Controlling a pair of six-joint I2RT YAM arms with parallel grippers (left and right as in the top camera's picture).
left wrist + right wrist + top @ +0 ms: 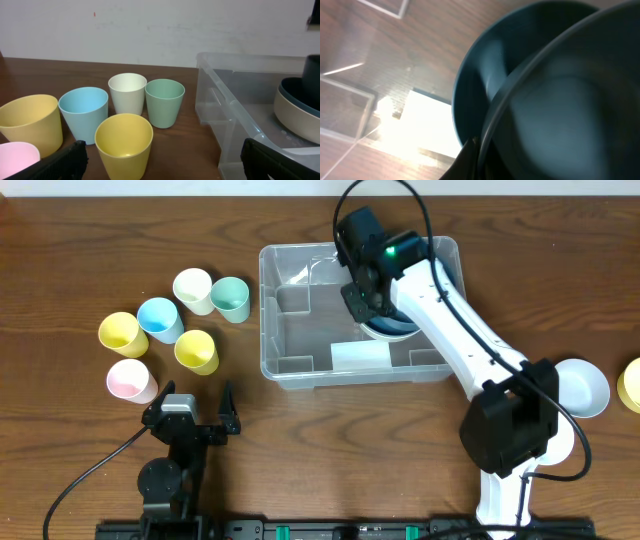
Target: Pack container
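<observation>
- The container [266,320] is set on the table [60,220] at centre, slightly towards the far side, with its long side lying left to right.
- A white label [360,356] is seen on the container floor near the front wall.
- The right gripper [363,298] is reached down inside the container, over its right half.
- The jaws are closed together and clamped on the rim of a dark blue bowl [392,330]. In the right wrist view the rim is seen running straight into the finger [466,161].
- The dark blue bowl is held inside the container at the right end. From the left wrist view it is seen sitting in a beige bowl [295,120].
- The left gripper [190,405] is kept outside the container, near the table's front edge and to the container's front left. Its jaws are spread wide apart and nothing is held.
- The container's left end is seen just to the right of the left gripper in its own wrist view.
- Six cups are grouped left of the container: cream cup [192,290], green cup [232,298], blue cup [160,318], two yellow cups [122,332] and pink cup [130,380].
- A white bowl [582,388] is left on the table to the right, well apart from the container.
</observation>
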